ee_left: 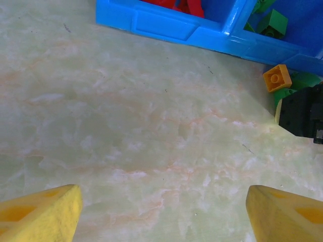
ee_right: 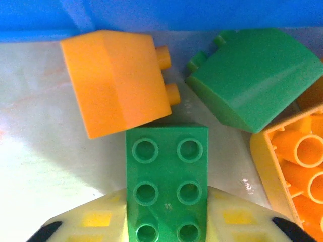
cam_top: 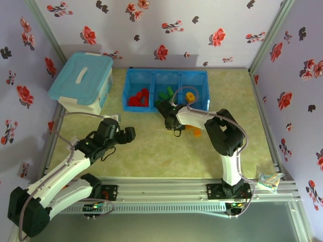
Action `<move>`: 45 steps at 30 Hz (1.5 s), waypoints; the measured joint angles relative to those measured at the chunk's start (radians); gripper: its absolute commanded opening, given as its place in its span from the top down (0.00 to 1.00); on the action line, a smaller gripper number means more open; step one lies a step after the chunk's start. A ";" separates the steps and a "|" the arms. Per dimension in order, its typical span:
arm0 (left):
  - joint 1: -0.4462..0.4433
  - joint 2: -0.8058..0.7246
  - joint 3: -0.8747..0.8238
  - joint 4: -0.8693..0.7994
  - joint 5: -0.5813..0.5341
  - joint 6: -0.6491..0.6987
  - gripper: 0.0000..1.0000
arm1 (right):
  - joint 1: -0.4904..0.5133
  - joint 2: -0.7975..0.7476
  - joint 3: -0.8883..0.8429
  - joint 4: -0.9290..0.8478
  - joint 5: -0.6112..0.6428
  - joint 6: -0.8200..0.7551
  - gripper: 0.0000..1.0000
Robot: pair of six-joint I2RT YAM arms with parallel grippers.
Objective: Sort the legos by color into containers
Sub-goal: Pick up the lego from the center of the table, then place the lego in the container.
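Right hand (ee_right: pixel 166 227) gripped green brick (ee_right: pixel 166 166) by its long sides; judged light, rigid, slick. Left hand (ee_left: pixel 161 212) hung released.

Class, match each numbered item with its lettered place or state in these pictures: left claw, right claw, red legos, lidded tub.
1 left claw
2 right claw
3 red legos
4 lidded tub

A shut on a green lego
B in the left compartment of the tray
C open over bare table
D far left corner

Pairs: 1-C, 2-A, 3-B, 4-D
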 measured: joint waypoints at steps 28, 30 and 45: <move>-0.086 -0.039 -0.003 -0.023 -0.011 -0.026 0.17 | -0.078 0.287 0.761 -0.272 0.013 -0.265 0.14; -0.108 -0.025 -0.003 -0.021 -0.013 -0.026 0.16 | -0.079 0.287 0.769 -0.281 0.011 -0.273 0.12; -0.208 0.483 0.247 0.111 0.017 -0.026 0.17 | -0.090 -0.479 0.019 -0.050 0.056 -0.237 0.10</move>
